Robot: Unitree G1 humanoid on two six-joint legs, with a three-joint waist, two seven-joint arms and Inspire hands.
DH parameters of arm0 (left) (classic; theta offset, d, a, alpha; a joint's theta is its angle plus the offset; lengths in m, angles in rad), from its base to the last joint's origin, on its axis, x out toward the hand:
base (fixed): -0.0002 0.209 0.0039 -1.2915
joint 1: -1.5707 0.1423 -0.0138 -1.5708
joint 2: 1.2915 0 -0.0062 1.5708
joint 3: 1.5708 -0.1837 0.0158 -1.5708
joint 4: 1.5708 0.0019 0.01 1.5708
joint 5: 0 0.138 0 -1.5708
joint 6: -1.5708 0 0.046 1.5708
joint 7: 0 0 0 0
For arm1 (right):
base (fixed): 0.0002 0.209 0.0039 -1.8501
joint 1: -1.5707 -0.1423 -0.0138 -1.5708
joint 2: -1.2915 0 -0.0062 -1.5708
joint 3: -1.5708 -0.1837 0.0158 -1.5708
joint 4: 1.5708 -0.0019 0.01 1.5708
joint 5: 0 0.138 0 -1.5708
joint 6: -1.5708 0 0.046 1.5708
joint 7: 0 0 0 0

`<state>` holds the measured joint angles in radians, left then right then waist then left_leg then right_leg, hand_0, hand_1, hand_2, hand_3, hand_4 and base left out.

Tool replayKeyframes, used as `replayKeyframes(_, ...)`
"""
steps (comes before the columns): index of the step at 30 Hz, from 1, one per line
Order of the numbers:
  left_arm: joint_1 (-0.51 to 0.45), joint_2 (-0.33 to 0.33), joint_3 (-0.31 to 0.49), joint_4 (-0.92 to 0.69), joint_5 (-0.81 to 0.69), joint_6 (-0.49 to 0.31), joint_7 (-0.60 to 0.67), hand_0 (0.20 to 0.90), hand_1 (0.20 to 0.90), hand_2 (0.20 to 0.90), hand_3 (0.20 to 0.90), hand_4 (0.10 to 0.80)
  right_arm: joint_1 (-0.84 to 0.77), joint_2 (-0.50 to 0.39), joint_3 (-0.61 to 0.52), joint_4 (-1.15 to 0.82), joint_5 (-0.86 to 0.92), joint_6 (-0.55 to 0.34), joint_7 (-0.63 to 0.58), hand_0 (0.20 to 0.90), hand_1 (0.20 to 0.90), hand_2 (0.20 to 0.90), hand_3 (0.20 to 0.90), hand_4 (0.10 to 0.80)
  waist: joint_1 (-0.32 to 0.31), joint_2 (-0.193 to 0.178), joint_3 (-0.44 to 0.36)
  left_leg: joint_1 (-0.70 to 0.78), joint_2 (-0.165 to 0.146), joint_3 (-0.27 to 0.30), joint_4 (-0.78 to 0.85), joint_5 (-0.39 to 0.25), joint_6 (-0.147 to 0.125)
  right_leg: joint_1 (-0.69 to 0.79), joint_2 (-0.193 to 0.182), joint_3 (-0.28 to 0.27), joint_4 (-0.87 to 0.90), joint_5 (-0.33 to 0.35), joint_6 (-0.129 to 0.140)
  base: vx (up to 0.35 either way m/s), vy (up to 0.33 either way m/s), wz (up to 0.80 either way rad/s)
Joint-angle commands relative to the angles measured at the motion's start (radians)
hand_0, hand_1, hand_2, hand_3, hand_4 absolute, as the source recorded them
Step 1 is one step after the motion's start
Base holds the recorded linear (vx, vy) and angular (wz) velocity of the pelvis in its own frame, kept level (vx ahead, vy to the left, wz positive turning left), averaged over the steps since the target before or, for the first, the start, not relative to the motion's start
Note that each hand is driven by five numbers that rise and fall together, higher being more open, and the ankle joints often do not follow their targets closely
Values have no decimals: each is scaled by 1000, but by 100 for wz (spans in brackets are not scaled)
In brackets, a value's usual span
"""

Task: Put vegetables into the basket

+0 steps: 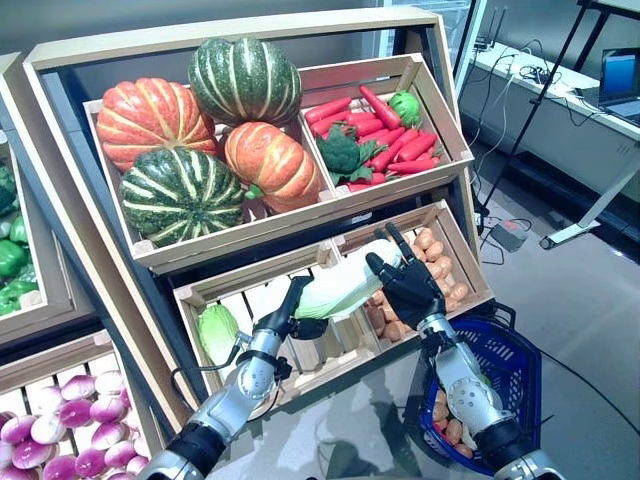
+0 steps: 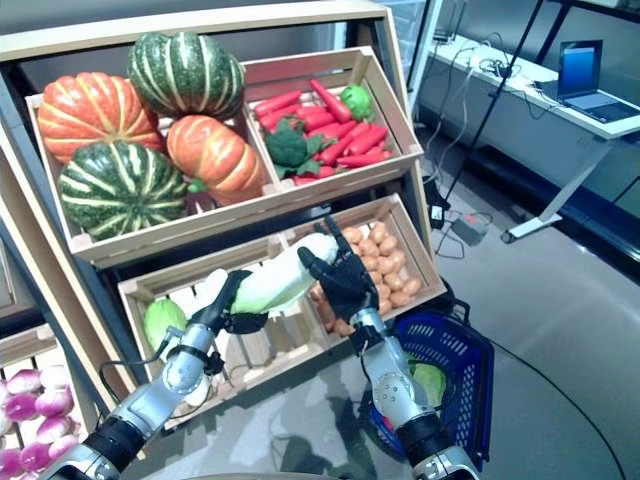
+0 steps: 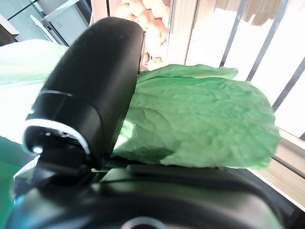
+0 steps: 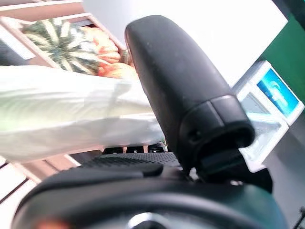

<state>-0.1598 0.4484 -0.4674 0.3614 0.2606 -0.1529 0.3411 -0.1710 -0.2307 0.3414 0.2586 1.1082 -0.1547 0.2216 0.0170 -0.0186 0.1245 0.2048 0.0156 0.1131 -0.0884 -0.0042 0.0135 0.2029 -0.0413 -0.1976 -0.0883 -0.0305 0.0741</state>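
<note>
While the napa cabbage [image 1: 335, 290] hangs in the air between my two hands, over the divider between the lower shelf's crates, the job is only partly done: the blue basket [image 1: 505, 375] on the floor at the rack's right foot already holds a green leafy vegetable and some small orange-brown ones, and this cabbage has yet to go in. My left hand [image 1: 292, 312] has its fingers curled round the cabbage's lower, leafy end, the thumb pressed on the leaves as my left wrist view shows. My right hand [image 1: 410, 285] sits against the upper, pale end with its fingers mostly straight and spread, the thumb lying along the white stalk, so it steadies more than it grips. A second napa cabbage [image 1: 217, 333] lies in the slatted crate [image 1: 265, 300] near that crate's left wall, and the crate of potatoes [image 1: 440, 270] sits just to the right, behind my right hand. I judge the way to the basket runs down and to the right, past the potato crate's front corner and the rack's right post; the room there looks open floor, but my right forearm already stands over the basket's near rim, so I would need to clear it first. Pumpkins [image 1: 200, 140] and red chillies [image 1: 385, 135] fill the upper shelf, well out of the way.
</note>
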Motion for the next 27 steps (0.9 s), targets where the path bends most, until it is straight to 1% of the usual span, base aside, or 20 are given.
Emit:
replayKeyframes(1,-205,-10,-47,-36,38,-106,62,300,300,300,300,400,-85,41,55,-103,-65,-6,71,900,900,900,900,800,-11,-18,-47,1,-39,14,1,-94,14,3,17,3,1,-28,-37,0,0,0)
replayKeyframes(6,-207,-12,-53,-43,46,-108,61,300,300,300,300,400,-94,42,73,-93,-119,-6,50,900,900,900,900,800,-9,-18,-46,0,-38,15,1,-93,13,2,18,0,1,-27,-37,0,0,0)
replayKeyframes(15,-214,-19,-65,-47,43,-108,55,300,300,300,300,400,-111,52,88,-98,-130,-5,40,900,900,900,900,800,-7,-17,-46,1,-39,10,1,-93,11,4,17,-1,1,-30,-38,0,0,0)
replayKeyframes(16,-215,-20,-67,-47,44,-109,54,300,300,300,300,400,-112,55,88,-99,-129,-7,41,808,808,808,808,739,-7,-16,-45,2,-39,9,1,-93,11,4,17,-1,1,-30,-38,0,0,0)
replayKeyframes(17,-215,-21,-69,-50,45,-108,51,300,300,300,300,400,-114,57,88,-100,-127,-8,42,542,542,542,542,562,-6,-16,-45,1,-39,8,1,-93,11,4,17,-1,1,-30,-38,0,0,0)
replayKeyframes(18,-216,-21,-71,-54,46,-106,48,300,300,300,300,400,-116,59,88,-103,-123,-16,46,441,441,441,441,494,-5,-16,-44,1,-39,7,1,-93,11,4,17,-1,1,-30,-38,0,0,0)
replayKeyframes(19,-219,-21,-74,-56,46,-104,44,300,300,300,300,400,-118,61,88,-106,-117,-23,57,300,300,300,300,400,-5,-15,-43,1,-39,6,1,-93,12,4,16,-1,1,-30,-38,0,0,0)
replayKeyframes(27,-237,-38,-109,-45,65,-101,29,300,300,300,300,400,-152,87,87,-112,-83,-41,55,300,300,300,300,400,0,-14,-41,5,-39,2,1,-98,13,8,16,0,1,-34,-36,0,0,0)
